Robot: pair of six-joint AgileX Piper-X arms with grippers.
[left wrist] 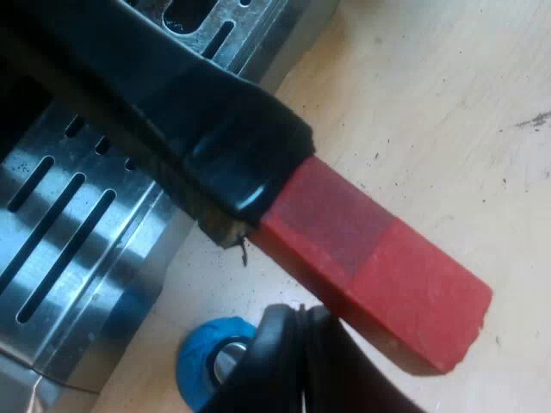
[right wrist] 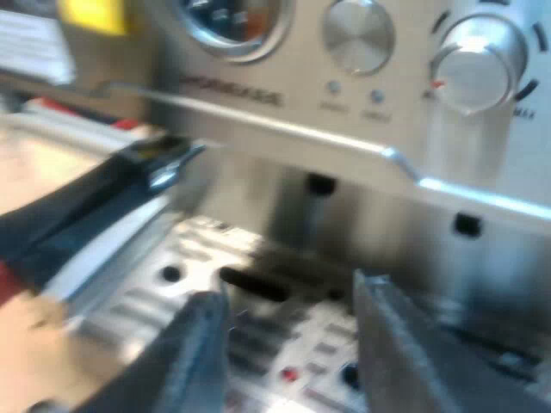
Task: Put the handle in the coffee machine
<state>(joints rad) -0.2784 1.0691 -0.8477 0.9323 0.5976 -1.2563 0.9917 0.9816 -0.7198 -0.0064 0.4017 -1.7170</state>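
My left fingers (left wrist: 275, 361) are shut, empty, near the holder's red-ended handle, over the drip tray (left wrist: 77, 249) edge and desk (left wrist: 430, 112); blue tamper (left wrist: 202, 357) beneath. My right fingers (right wrist: 202, 353), parted, face the espresso machine (right wrist: 344, 129).

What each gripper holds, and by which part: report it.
Left gripper: nothing, fingers closed. Right gripper: nothing, jaws open.

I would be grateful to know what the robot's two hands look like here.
The right hand has two broad, dark grey-black fingers with flat inner faces and blunt tips. The left hand shows a glossy black finger with a rounded, ridged edge. No markings are visible on either.
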